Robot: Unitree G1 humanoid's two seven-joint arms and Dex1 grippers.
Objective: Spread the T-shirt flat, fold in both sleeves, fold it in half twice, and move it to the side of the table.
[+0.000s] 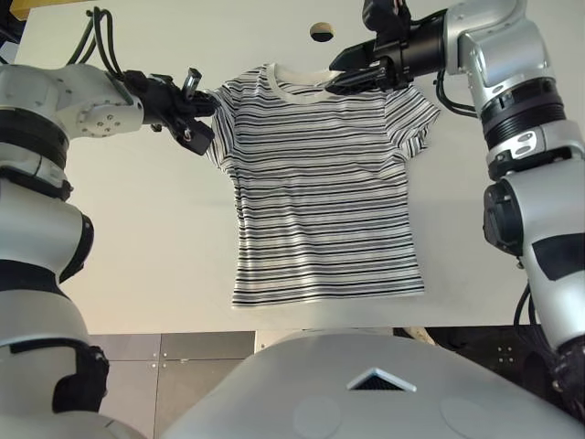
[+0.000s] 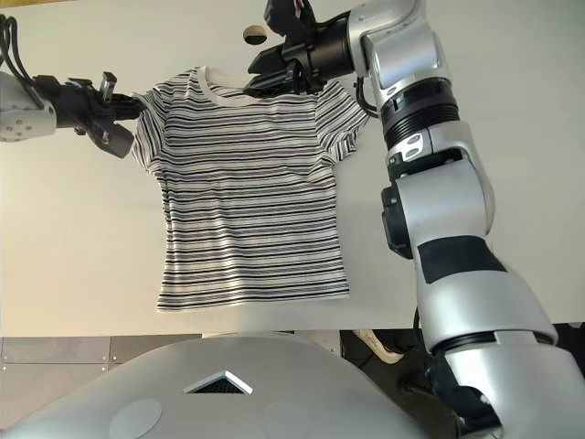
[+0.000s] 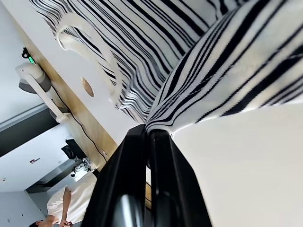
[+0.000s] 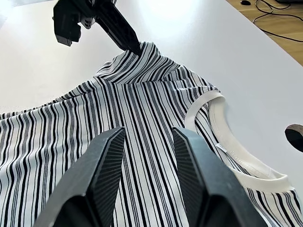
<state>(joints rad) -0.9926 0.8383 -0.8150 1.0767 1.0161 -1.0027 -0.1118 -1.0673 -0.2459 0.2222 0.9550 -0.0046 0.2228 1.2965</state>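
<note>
I see the striped T-shirt (image 1: 324, 183) lying spread on the white table (image 1: 137, 238). My left gripper (image 1: 207, 112) is closed on one sleeve (image 1: 221, 137), and my right gripper (image 4: 147, 135) stands with fingers apart above the opposite shoulder.

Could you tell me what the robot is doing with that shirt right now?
The T-shirt lies spread flat on the table, with no fold made yet. The left gripper is shut on the edge of the sleeve on the robot's left. The right gripper is open over the shoulder beside the collar, holding nothing. It looks like the sleeve fold is about to start.
</note>
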